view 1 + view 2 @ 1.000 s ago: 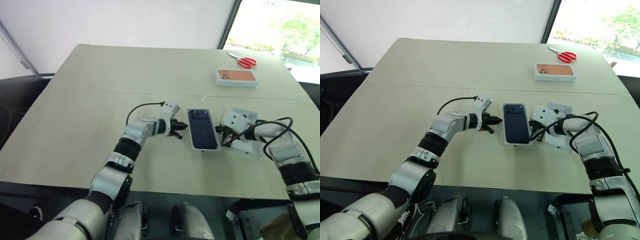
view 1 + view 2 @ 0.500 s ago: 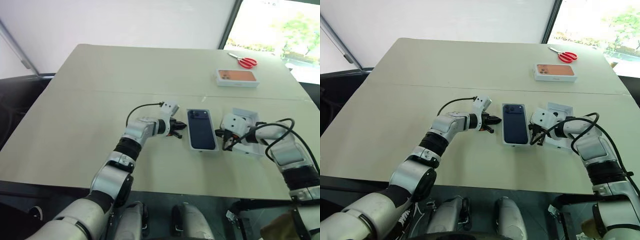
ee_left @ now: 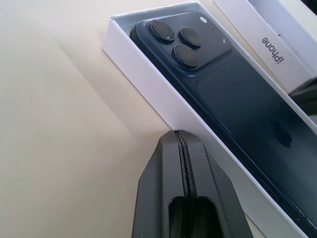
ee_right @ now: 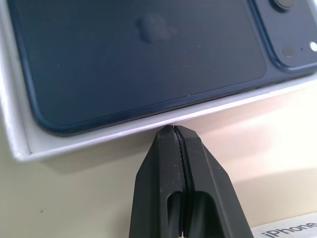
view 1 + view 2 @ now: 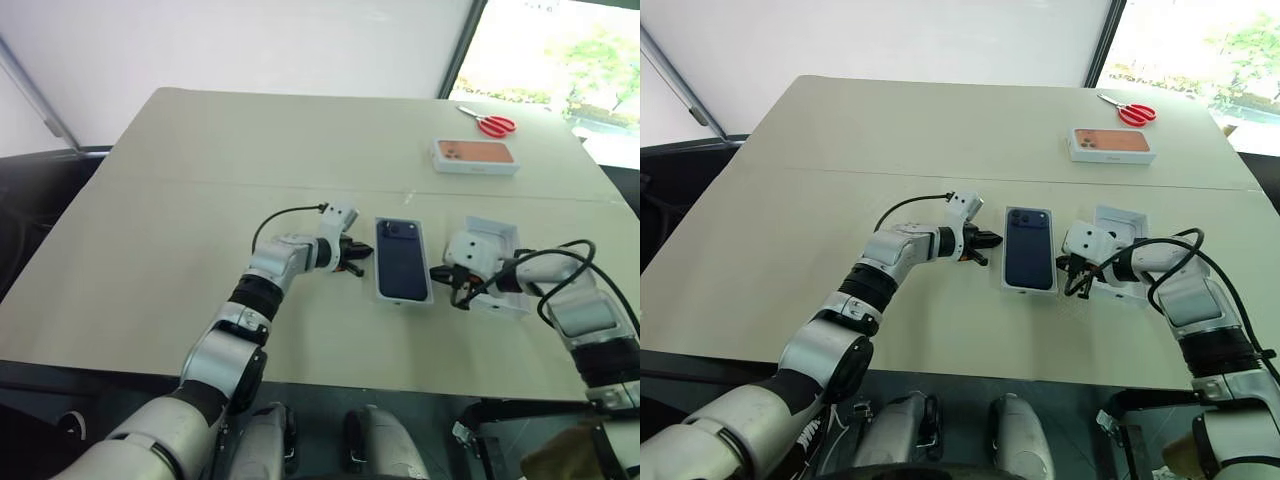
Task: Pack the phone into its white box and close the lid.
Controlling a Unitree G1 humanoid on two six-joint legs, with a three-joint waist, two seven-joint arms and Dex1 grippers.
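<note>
- Phone: navy, back up, camera cluster at the far end; it lies inside the white box at table centre, which sits low around it

- Left gripper: jaws pressed together, holding nothing, tips at 9 o'clock of the box, just beside its long wall

- Right gripper: jaws likewise pressed together and empty, at 4 o'clock of the box, near its near corner

- Lid: lying at 3 o'clock of the box, partly under your right wrist; it is not yet on

- Risk: with closed tips on both flanks, a sideways nudge may slide or twist the light box, phone and all

- Risk: your right wrist and cable hang over the lid; drawing that arm back may drag the lid toward the table edge

- Risk: a lid brought down askew would catch on a wall rather than seat

- Orange-print box and red scissors: at 1 o'clock, well apart, no concern

- Left wrist view: shows the three lenses and the lettered side of the lid beyond the box

- Right wrist view: shows the gap between the phone's edge and the box wall, too fine to judge from the head views
</note>
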